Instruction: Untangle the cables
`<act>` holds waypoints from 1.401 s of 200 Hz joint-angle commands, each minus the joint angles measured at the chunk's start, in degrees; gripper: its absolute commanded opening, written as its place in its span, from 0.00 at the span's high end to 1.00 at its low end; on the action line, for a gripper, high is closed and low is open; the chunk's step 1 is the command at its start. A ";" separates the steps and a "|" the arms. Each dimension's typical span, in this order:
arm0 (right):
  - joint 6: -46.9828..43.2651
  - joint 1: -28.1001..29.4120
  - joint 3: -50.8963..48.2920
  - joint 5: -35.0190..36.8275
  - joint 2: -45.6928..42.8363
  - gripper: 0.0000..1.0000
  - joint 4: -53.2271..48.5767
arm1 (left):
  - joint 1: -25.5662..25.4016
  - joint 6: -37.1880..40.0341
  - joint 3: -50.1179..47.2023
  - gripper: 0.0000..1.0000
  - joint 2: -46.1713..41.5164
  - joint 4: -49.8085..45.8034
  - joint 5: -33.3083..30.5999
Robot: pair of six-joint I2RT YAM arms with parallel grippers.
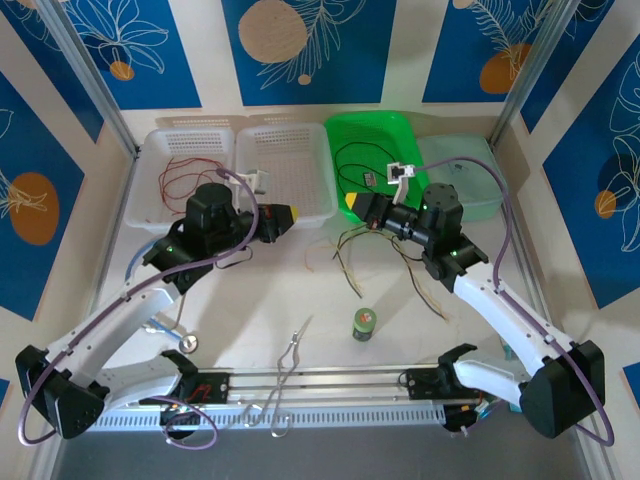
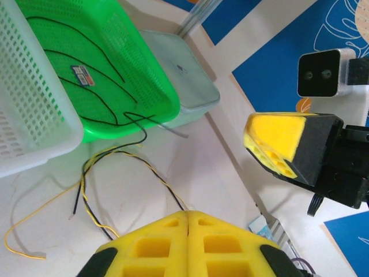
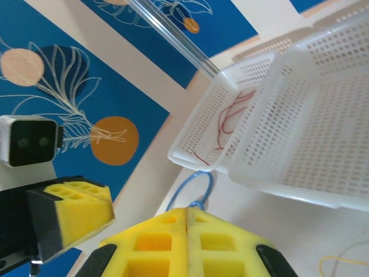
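A twisted black-and-yellow cable (image 2: 135,156) loops over the table from the green basket (image 2: 150,86) and passes below my left gripper (image 2: 187,213), which is nearly shut and empty. Black cables (image 2: 86,72) lie in that basket. A loose yellow cable (image 2: 34,225) curls on the table. Red cables (image 3: 228,118) sit in the far white basket (image 1: 185,150). My right gripper (image 3: 186,210) is shut, and I see nothing between its pads. In the top view the left gripper (image 1: 293,214) and right gripper (image 1: 350,207) face each other, tips a short gap apart. More tan and dark cables (image 1: 420,280) trail under the right arm.
A second white basket (image 1: 290,170) stands between the red-cable basket and the green one. A pale clear tray (image 1: 465,180) sits at the back right. A small green can (image 1: 364,324) stands near the front. A light-blue stethoscope tube (image 3: 193,187) and its metal earpieces (image 1: 290,355) lie by the left arm.
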 commanded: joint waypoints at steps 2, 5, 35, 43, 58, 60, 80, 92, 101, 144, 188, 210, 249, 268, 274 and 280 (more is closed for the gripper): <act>-4.36 -0.33 5.09 8.16 -0.06 1.00 -15.31 | -0.38 0.37 -0.33 0.89 0.54 0.21 1.86; -4.61 -0.44 5.77 9.43 0.28 1.00 -17.75 | -0.33 0.39 -0.55 0.87 0.54 0.21 1.76; -5.44 -1.27 8.19 18.20 4.78 0.95 -33.42 | -0.45 0.55 -2.21 0.69 1.37 -1.42 1.55; -5.01 -1.90 7.78 19.01 6.03 0.90 -35.10 | -0.57 0.72 -2.65 0.64 1.85 -1.80 1.50; -4.33 -2.75 5.74 19.51 7.67 0.74 -34.98 | -0.97 0.99 -3.34 0.61 2.68 -2.18 1.24; -4.24 -2.88 5.36 19.48 7.83 0.71 -34.63 | -1.01 1.02 -3.46 0.61 2.79 -2.19 1.24; -5.44 -3.77 3.07 19.41 10.25 0.56 -31.47 | -1.31 0.63 -4.36 0.58 3.88 -1.32 1.57; -6.78 -4.22 2.71 19.86 12.57 0.53 -29.85 | -1.45 0.50 -4.58 0.57 4.38 -0.93 1.79; -8.55 -4.36 2.75 20.09 14.36 0.52 -28.55 | -1.53 0.51 -4.50 0.57 4.73 -0.93 1.92; -20.47 -5.77 2.93 16.65 22.58 0.51 -20.28 | -1.48 0.75 -4.24 0.56 5.09 -1.41 1.86; -26.04 -6.10 -3.76 18.66 25.56 0.52 -2.74 | -1.52 1.31 -3.46 0.56 5.03 -3.40 1.44; -26.64 -6.29 -4.15 21.50 27.57 0.52 -0.14 | -1.51 1.91 -2.68 0.56 5.03 -4.70 1.06; -27.22 -6.59 -6.55 24.78 29.49 0.53 6.74 | -1.53 2.20 -1.87 0.56 4.98 -5.74 0.72; -27.67 -6.97 -6.41 25.22 30.74 0.53 8.36 | -1.47 2.38 -1.65 0.57 4.98 -6.23 0.62; -27.76 -7.08 -6.44 24.95 31.17 0.53 9.16 | -1.49 2.38 -1.51 0.57 5.00 -6.38 0.62; -27.88 -7.17 -6.58 24.34 31.53 0.54 10.19 | -1.46 2.33 -1.47 0.57 4.98 -6.46 0.56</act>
